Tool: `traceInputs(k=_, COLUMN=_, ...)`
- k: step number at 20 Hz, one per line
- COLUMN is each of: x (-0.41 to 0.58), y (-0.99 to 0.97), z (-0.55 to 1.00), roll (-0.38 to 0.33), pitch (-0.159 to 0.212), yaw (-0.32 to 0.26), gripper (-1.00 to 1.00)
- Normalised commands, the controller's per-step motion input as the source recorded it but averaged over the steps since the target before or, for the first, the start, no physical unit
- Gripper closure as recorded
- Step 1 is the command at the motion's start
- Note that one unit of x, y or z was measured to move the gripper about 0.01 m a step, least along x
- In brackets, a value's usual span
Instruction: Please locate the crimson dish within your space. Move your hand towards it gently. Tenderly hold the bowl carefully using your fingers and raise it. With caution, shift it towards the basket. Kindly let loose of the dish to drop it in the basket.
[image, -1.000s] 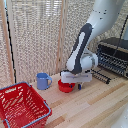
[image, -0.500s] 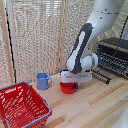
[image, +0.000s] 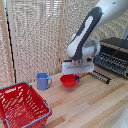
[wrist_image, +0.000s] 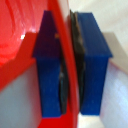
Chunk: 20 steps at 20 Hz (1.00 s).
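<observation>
1. Gripper (image: 77, 76) of the white and grey robot arm, a flat white block with blue-tipped fingers (wrist_image: 95, 65), is clamped on the rim of the small glossy red plastic bowl (image: 69, 81); the wrist view shows the red wall pinched between the two pads.
2. Compared with half a second ago, the bowl appears slightly higher, now tilted and seemingly clear of the pale wooden tabletop (image: 95, 102).
3. That suggests the lift has begun and the grasp is holding.
4. Bowl hangs near the blue mug (image: 43, 80), which stands on the exterior view's left of it.
5. Large red wire-mesh basket (image: 20, 105) sits well apart, further to the exterior view's left; carrying the bowl there remains.
</observation>
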Motion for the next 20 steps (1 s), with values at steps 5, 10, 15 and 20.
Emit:
traceInputs(k=5, x=0.351, y=0.34, z=0.87, roll=0.074, pitch=0.124, yaw=0.133, gripper=1.00)
traceInputs(k=10, x=0.297, y=0.64, z=0.76, roll=0.034, pitch=0.120, yaw=0.089, gripper=1.00)
traceInputs(k=15, x=0.233, y=0.84, z=0.62, roll=0.004, pitch=0.057, yaw=0.019, gripper=1.00)
traceInputs(k=20, x=0.074, y=0.89, z=0.59, roll=0.005, pitch=0.009, yaw=0.000, gripper=1.00)
